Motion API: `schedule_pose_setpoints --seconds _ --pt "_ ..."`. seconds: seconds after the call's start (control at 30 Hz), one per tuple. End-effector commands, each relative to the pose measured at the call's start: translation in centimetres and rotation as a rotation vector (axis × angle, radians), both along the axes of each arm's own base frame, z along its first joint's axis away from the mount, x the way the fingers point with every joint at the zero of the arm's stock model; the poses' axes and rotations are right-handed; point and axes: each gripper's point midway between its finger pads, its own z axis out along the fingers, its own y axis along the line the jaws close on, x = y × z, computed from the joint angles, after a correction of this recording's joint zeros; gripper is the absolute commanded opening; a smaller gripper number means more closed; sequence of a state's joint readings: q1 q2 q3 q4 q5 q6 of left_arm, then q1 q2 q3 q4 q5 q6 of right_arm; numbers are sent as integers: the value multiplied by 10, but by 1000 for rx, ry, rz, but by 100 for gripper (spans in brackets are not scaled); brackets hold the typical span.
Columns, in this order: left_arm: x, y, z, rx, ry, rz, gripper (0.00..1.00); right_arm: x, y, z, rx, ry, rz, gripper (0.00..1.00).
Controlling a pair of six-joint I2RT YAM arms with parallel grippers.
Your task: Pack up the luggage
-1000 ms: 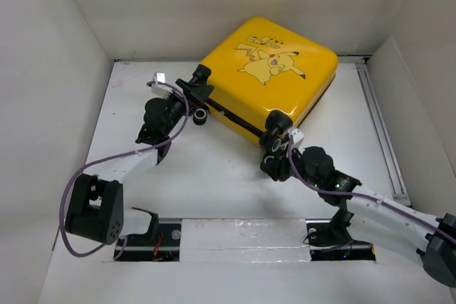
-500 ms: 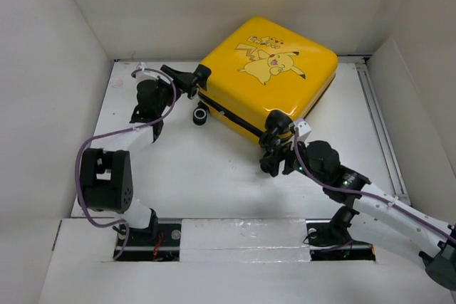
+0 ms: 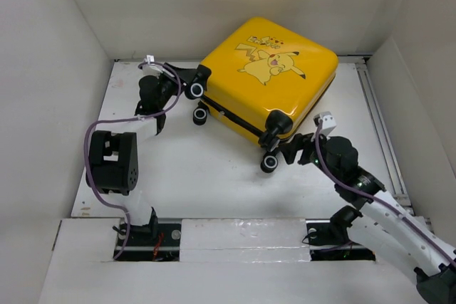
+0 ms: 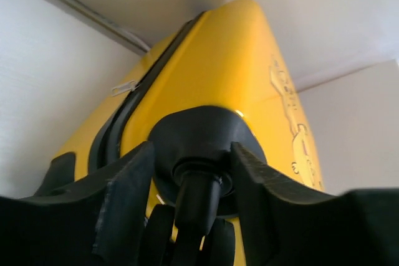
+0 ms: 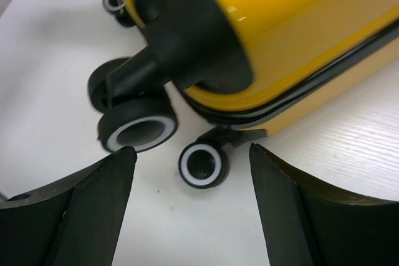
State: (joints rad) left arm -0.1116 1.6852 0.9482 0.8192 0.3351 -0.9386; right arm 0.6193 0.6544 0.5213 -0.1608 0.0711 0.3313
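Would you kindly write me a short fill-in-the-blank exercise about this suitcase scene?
1. The luggage is coloured ____.
2. The right gripper has its jaws ____, holding nothing.
3. The left gripper straddles a caster ____ at one corner of the luggage.
Missing words: yellow; open; wheel.

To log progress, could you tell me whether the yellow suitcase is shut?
Shut: the yellow hard-shell suitcase lies flat, shells together along the black zipper band.
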Motion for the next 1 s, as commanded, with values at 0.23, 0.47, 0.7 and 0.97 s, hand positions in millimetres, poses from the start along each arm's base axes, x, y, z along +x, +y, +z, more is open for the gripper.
schedule_pose_setpoints --seconds 0.23,0.47,0.7,0.97 --pt "-29 -32 -16 -47 -68 -195 35 44 -63 67 16 -139 -265 82" --pt "-60 -63 -35 -57 -44 -296 0 110 -148 77 47 -159 -597 84" --pt "-76 -64 -26 -58 -59 -306 0 199 -221 59 100 -117 -755 34" --pt "-105 -100 -31 -68 -37 -388 0 314 -153 6 36 112 -321 64"
